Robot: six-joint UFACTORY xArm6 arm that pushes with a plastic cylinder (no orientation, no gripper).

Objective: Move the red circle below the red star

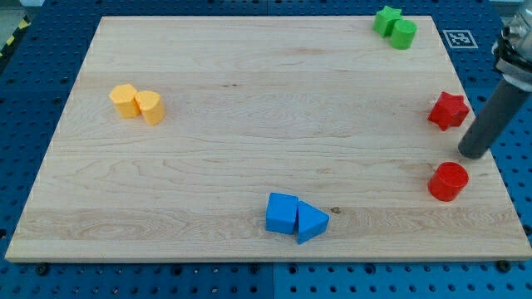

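Observation:
The red circle point(448, 181) lies near the board's right edge, low in the view. The red star point(448, 110) lies above it, also by the right edge. My tip point(472, 154) stands between them, slightly to the right, just above the circle's upper right side and below the star. The tip does not touch the circle.
A green star point(386, 18) and a green circle point(403, 34) touch at the top right. Two yellow blocks point(125, 100) point(150, 108) sit together at the left. A blue cube point(282, 213) and a blue triangle point(311, 223) touch at the bottom middle. The wooden board point(249, 124) rests on a blue pegboard.

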